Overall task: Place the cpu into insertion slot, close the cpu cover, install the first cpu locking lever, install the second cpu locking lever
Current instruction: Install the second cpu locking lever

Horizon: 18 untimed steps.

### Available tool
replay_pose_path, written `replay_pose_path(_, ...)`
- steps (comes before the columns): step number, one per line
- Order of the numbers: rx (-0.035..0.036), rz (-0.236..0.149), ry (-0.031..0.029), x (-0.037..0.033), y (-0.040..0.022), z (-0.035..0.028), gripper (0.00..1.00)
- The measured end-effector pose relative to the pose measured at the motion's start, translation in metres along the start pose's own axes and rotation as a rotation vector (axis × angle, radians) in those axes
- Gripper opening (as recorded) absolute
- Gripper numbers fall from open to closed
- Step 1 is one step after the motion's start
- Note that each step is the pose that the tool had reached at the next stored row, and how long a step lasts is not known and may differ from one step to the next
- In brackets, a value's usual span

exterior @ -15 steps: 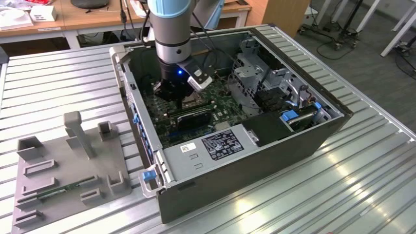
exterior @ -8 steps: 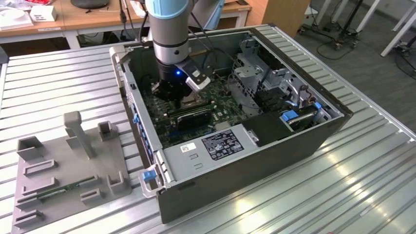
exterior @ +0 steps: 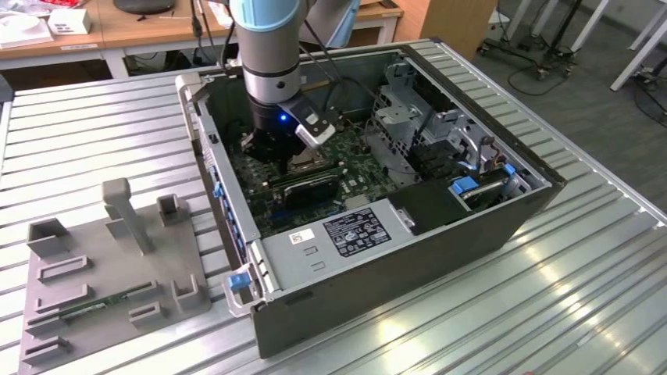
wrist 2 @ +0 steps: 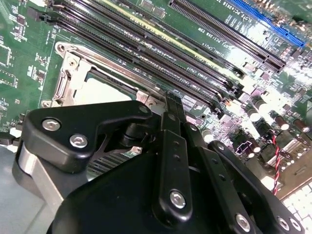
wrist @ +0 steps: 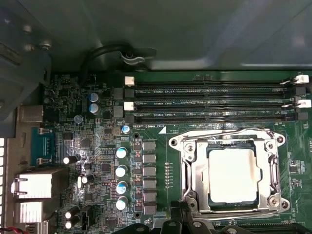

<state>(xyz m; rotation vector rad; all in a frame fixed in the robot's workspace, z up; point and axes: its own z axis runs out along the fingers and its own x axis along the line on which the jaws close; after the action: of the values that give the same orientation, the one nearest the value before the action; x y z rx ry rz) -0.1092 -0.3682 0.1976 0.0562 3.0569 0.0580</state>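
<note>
Broadly, we see a ribbed metal worktop (exterior: 583, 281) carrying an open computer case (exterior: 417, 242) that lies on its side towards the worktop's far edge. A grey fixture plate (exterior: 105, 281) with upright blocks sits at the near corner on the exterior view's left, just beside the case. Inside the case lies the green board (exterior: 360, 176), and the arm (exterior: 273, 47) reaches down into it from above.

On the board, in the first wrist view, four long memory slots (wrist: 209, 102) run side by side along one edge of the socket. The slot (wrist: 231, 173) is the black-rimmed square just beside them, and the cover (wrist: 191, 170) lies flat over it as a silver frame. Through its window we see the cpu (wrist: 233, 175), pale and flat, seated in the slot. Thin wire levers (wrist: 222, 132) run along the frame's edges; we cannot tell whether they are latched.

The gripper (wrist 2: 171, 109) hangs low over the socket in the second wrist view, its black fingers (wrist 2: 170, 146) together at the tips and holding nothing, the tip right at the edge of the cover (wrist 2: 73, 80). A row of small capacitors (wrist: 122, 178) stands a short way from the socket.
</note>
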Motion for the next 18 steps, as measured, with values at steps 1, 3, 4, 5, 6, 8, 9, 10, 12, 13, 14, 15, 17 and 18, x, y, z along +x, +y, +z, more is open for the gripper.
replay_pose_path(1, 0.0000, 0.000, 0.0000, 0.0000, 0.0000, 0.0000, 0.11)
replay_pose_path(3, 0.0000, 0.000, -0.0003, 0.0007, 0.0000, 0.0000, 0.11)
replay_pose_path(4, 0.0000, 0.000, -0.0005, 0.0012, -0.0001, 0.0000, 0.11)
replay_pose_path(5, 0.0000, 0.000, -0.0006, 0.0016, -0.0001, -0.0001, 0.11)
replay_pose_path(6, -0.0001, 0.000, -0.0007, 0.0020, 0.0000, 0.0000, 0.11)
replay_pose_path(8, -0.0001, 0.000, -0.0007, 0.0022, -0.0001, 0.0002, 0.11)
replay_pose_path(9, -0.0002, 0.000, -0.0008, 0.0023, -0.0001, 0.0005, 0.11)
replay_pose_path(10, -0.0001, 0.000, -0.0007, 0.0024, -0.0002, 0.0008, 0.11)
replay_pose_path(12, -0.0002, 0.000, -0.0008, 0.0026, -0.0002, 0.0012, 0.11)
replay_pose_path(13, -0.0004, 0.000, -0.0010, 0.0027, -0.0002, 0.0013, 0.11)
replay_pose_path(14, -0.0006, 0.000, -0.0011, 0.0028, -0.0002, 0.0014, 0.11)
replay_pose_path(15, -0.0008, 0.000, -0.0013, 0.0028, -0.0002, 0.0015, 0.11)
replay_pose_path(17, -0.0007, 0.000, -0.0014, 0.0028, -0.0002, 0.0016, 0.11)
replay_pose_path(18, -0.0008, 0.000, -0.0014, 0.0029, -0.0002, 0.0016, 0.11)
